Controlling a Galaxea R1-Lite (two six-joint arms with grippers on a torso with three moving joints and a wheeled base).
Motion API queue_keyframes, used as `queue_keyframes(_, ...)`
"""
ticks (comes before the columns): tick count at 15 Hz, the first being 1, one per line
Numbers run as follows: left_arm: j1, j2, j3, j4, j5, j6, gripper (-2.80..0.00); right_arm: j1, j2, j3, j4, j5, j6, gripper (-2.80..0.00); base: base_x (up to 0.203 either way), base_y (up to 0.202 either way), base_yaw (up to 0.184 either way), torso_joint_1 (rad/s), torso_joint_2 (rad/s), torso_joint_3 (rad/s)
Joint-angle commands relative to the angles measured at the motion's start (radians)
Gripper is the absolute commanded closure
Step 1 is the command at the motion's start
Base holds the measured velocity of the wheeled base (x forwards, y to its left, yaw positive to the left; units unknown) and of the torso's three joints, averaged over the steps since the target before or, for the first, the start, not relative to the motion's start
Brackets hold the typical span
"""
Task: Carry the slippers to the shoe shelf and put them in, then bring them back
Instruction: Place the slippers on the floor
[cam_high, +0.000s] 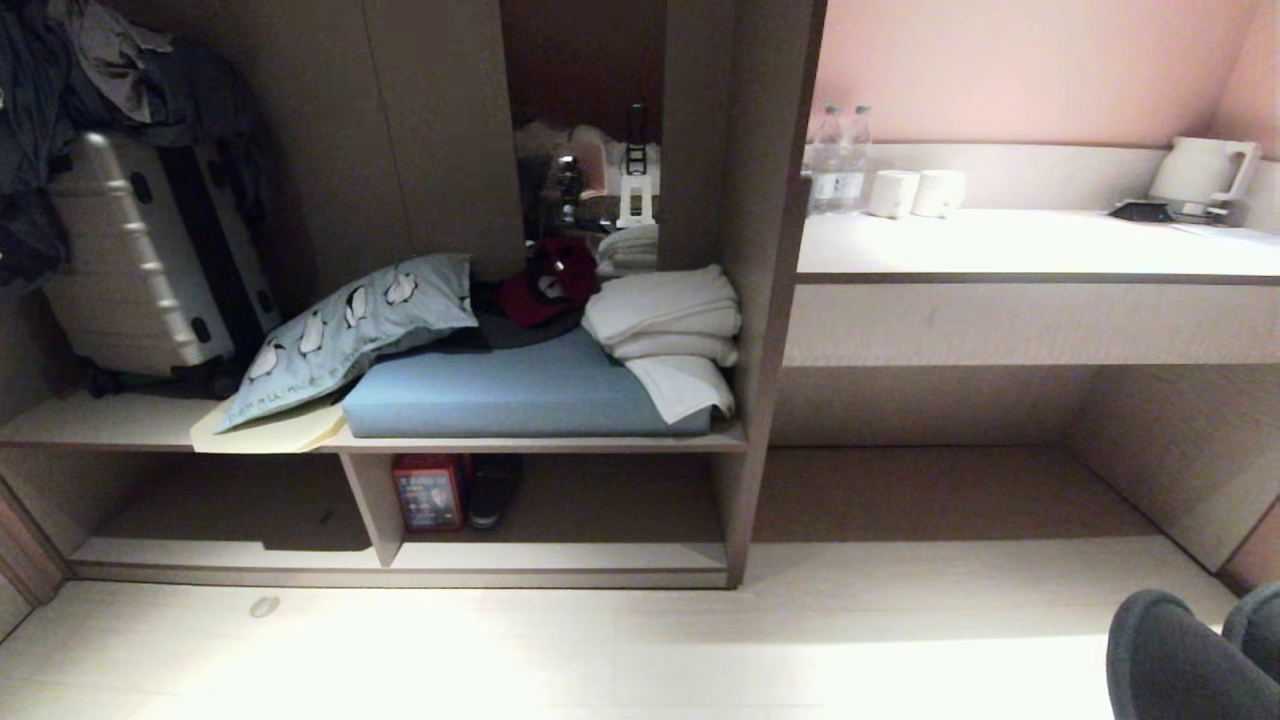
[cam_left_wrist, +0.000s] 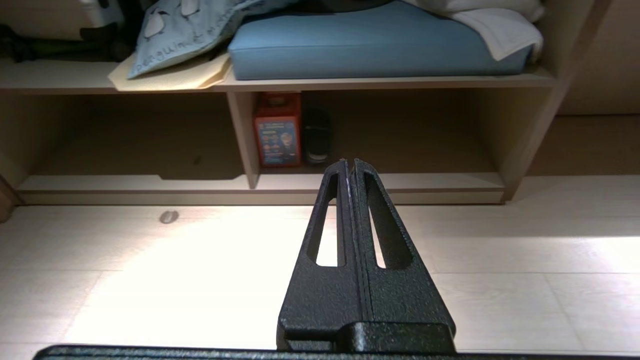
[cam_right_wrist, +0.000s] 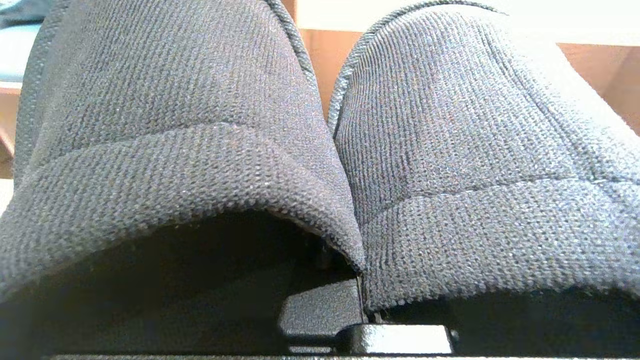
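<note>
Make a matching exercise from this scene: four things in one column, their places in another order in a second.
1. slippers
2. black shoe
3. penguin pillow
4. white kettle

A. upper board of the shoe shelf, beside the blue cushion
B. desk top, far right
C. in the shut right gripper
D. lower cubby, next to the red box

Pairs: 1-C, 2-D, 3-A, 4-B

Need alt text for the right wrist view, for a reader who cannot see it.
Two dark charcoal-blue fabric slippers fill the view side by side, toes pointing away, their inner edges pinched together by the shut right tool. Behind them only slivers of pale and brown surfaces show.
</note>
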Motion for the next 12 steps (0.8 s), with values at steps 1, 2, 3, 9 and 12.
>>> queue_keyframes(1,0.0,0.0,0.0,0.0,-0.001,0.0,0.0,0.001,0.002,0.0,0.0,0.0,0.0,0.0,0.0,-0.197,0.004,-0.001,0.0,0.0)
queue_keyframes(2,0.0,0.0,0.0,0.0,0.0,0.0,0.0,0.001,0.002,0.0,0.0,0.0,0.0,0.0,0.0,-0.192,0.002,0.002,0.0,0.006)
queue_keyframes(3,0.0,0.0,0.0,0.0,0.0,0.0,0.0,0.001,0.002,0.0,0.0,0.0,0.0,0.0,0.0,-0.2,0.005,0.005,0.0,0.005)
queue_keyframes(9,0.0,0.0,0.0,0.0,0.0,0.0,0.0,0.001,0.002,0.0,0.0,0.0,0.0,0.0,0.0,-0.196,0.002,0.003,0.0,0.001)
queue_keyframes(12,0.0,0.0,0.0,0.0,0.0,0.0,0.0,0.001,0.002,0.0,0.0,0.0,0.0,0.0,0.0,-0.195,0.003,0.003,0.0,0.006)
